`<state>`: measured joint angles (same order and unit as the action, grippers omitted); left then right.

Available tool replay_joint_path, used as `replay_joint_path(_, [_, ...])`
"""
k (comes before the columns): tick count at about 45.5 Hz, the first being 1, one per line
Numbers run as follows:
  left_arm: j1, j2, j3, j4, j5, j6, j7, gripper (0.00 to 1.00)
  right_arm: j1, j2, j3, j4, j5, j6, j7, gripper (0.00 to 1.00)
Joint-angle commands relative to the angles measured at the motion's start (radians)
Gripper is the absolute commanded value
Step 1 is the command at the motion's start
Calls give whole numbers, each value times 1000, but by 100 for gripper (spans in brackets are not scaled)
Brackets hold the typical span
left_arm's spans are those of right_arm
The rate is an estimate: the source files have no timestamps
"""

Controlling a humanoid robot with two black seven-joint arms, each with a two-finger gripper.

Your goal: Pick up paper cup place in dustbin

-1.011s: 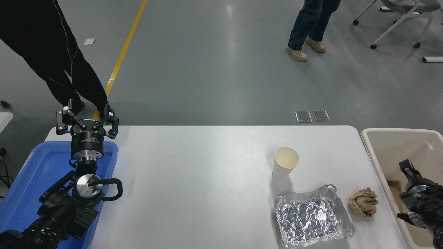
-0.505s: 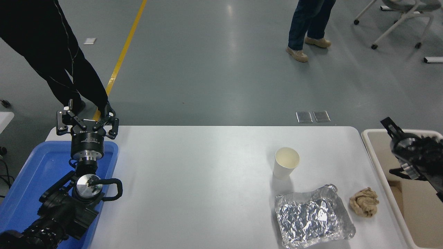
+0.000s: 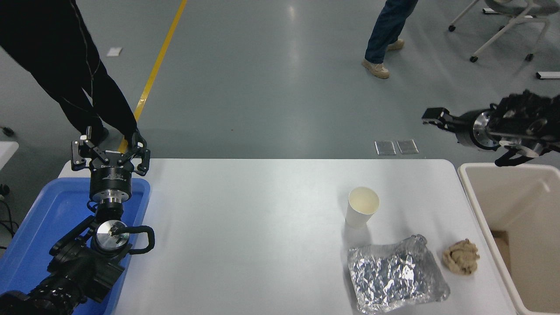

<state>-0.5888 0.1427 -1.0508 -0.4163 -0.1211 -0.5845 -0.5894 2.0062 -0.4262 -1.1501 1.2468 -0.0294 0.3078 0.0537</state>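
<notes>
Right arm has come up out of the dustbin point(image 3: 470, 192) since a second ago: it was low inside the bin, then at rim level, now the right gripper point(image 3: 431, 117) hangs high over the floor beyond the bench's far right corner, pointing left, well apart from everything on the bench point(image 3: 245, 227). It is seen side-on, so I cannot tell whether its fingers are apart or together; nothing visible in them. Paper cup point(image 3: 362, 207) unchanged: upright on the bench, right of centre, open mouth up, cream inside showing, untouched. Just near-side of it lies the crumpled foil sheet point(image 3: 396, 274), not touching the cup as far as I can see. Brown paper ball point(image 3: 460, 257) sits right of the foil, near the bench's right edge, same spot as before. Dustbin stands off the bench's right end, rim just beside the bench edge, a brown patch showing on its floor now that the arm is clear. Left arm parked at lower left as in both earlier frames: left gripper point(image 3: 110, 151) over the far end of the blue tray point(image 3: 26, 236), fingers spread apart, holding nothing. Person in black point(image 3: 65, 65) stands at the far left corner, same pose. Second person's legs point(image 3: 385, 35) at top centre have shifted, one foot now mostly behind the other. Office chair base point(image 3: 503, 30) top right.
</notes>
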Motion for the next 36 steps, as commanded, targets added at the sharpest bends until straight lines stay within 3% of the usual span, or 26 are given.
replay_joint_path(1, [0,0,0,1,0,0,0,99,319,1,-51,240,-63,272,20,100])
replay_joint_path(10, [0,0,0,1,0,-1,0,99,396,-3,-53,260,-64,478,18,100])
replay_joint_path(26, [0,0,0,1,0,-1,0,99,413,3,-86,253,-61,478,9,100])
replay_joint_path(36, [-2,0,0,-1,0,-1,0,99,228,64,-76,235,-43,216,9,100])
